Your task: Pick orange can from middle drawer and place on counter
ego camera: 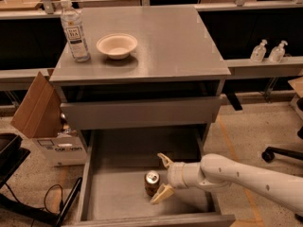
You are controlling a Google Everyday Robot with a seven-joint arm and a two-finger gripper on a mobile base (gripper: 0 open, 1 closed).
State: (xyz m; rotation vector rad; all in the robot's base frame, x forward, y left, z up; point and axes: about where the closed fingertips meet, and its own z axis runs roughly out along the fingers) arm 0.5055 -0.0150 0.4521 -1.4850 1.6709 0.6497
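Observation:
The orange can (152, 183) stands upright on the floor of the open middle drawer (118, 193), silver top showing. My gripper (161, 178) comes in from the right on a white arm, low inside the drawer. Its two tan fingers are open, one behind the can and one in front (161, 195), with the can just at their tips, not gripped. The counter (156, 41) is the grey cabinet top above the drawers.
A clear water bottle (74, 31) and a white bowl (117, 46) stand on the counter's left part. A closed grey drawer front (142, 112) overhangs the open drawer. A cardboard box (40, 110) stands at the left, cables lie on the floor, and a chair base (281, 152) is at the right.

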